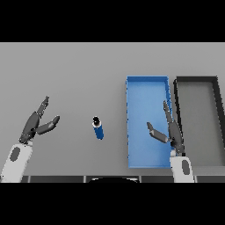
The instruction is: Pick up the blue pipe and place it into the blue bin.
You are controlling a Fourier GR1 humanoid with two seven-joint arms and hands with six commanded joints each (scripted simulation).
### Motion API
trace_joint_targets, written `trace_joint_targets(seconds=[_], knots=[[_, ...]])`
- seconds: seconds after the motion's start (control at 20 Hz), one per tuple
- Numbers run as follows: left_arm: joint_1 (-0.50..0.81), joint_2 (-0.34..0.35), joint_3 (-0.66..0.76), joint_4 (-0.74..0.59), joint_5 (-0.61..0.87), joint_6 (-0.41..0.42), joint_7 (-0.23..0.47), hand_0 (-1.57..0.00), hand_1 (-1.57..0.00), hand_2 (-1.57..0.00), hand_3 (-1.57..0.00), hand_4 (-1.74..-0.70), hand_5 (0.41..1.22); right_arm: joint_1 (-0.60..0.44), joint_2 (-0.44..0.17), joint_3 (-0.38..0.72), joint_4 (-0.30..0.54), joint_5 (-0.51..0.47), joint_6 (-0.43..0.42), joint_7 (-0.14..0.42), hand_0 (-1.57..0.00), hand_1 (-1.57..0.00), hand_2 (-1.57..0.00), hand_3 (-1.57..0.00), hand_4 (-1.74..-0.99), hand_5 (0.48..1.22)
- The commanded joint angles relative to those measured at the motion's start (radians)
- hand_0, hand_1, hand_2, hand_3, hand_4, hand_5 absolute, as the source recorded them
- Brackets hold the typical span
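left of blue bin (139, 123), blue pipe (98, 128)

Blue pipe (98, 128) lies on the table (79, 70) between left hand (37, 125) and blue bin (147, 88).

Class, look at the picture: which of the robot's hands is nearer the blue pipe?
Left, narrowly. The left hand is open to the left of the pipe, apart from it. The right hand is open to its right, over the blue bin.

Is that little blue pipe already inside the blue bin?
No, the blue pipe lies on the grey table, left of the blue bin.
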Motion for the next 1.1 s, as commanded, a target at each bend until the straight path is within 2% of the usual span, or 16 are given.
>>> trace_joint_targets(seconds=[0.0, 0.15, 0.2, 0.35, 0.55, 0.65, 0.75, 0.9, 1.05], knots=[[0.003, 0.005, -0.006, -0.002, 0.008, -0.029, -0.02, 0.0, 0.0, 0.0, 0.0, -0.97, 0.594, 0.001, -0.003, -0.001, 0.004, -0.003, 0.005, 0.012, 0.0, 0.0, 0.0, 0.0, -1.197, 0.621], [0.039, 0.051, -0.049, -0.076, 0.007, -0.1, -0.003, 0.0, 0.0, 0.0, 0.0, -1.01, 0.561, -0.024, -0.006, -0.002, 0.018, 0.006, 0.0, 0.028, 0.0, 0.0, 0.0, 0.0, -1.18, 0.617], [0.054, 0.064, -0.064, -0.111, 0.011, -0.122, 0.0, 0.0, 0.0, 0.0, 0.0, -1.03, 0.549, -0.023, -0.007, -0.002, 0.027, 0.002, 0.005, 0.014, 0.0, 0.0, 0.0, 0.0, -1.179, 0.616], [0.051, 0.032, -0.141, -0.146, -0.005, -0.165, 0.065, 0.0, 0.0, 0.0, 0.0, -1.1, 0.51, -0.019, 0.004, 0.006, 0.018, 0.007, 0.001, 0.015, 0.0, 0.0, 0.0, 0.0, -1.173, 0.616], [0.053, 0.001, -0.215, -0.187, -0.056, -0.172, 0.112, 0.0, 0.0, 0.0, 0.0, -1.14, 0.464, -0.023, 0.008, 0.009, 0.007, 0.009, 0.0, 0.054, 0.0, 0.0, 0.0, 0.0, -1.189, 0.619], [0.05, -0.037, -0.253, -0.193, -0.081, -0.166, 0.131, 0.0, 0.0, 0.0, 0.0, -1.14, 0.45, -0.007, 0.006, 0.006, -0.002, 0.003, 0.002, 0.038, 0.0, 0.0, 0.0, 0.0, -1.197, 0.615], [0.039, -0.078, -0.272, -0.166, -0.104, -0.155, 0.12, 0.0, 0.0, 0.0, 0.0, -1.15, 0.451, -0.007, -0.002, 0.003, 0.003, -0.003, 0.011, 0.024, 0.0, 0.0, 0.0, 0.0, -1.213, 0.625], [-0.008, -0.143, -0.293, -0.104, -0.134, -0.145, 0.106, 0.0, 0.0, 0.0, 0.0, -1.15, 0.459, -0.013, 0.006, 0.0, 0.002, -0.011, 0.01, 0.047, 0.0, 0.0, 0.0, 0.0, -1.214, 0.624], [-0.042, -0.216, -0.31, -0.053, -0.151, -0.126, 0.091, 0.0, 0.0, 0.0, 0.0, -1.15, 0.46, -0.008, 0.005, 0.002, 0.008, 0.003, 0.003, 0.046, 0.0, 0.0, 0.0, 0.0, -1.202, 0.621]])
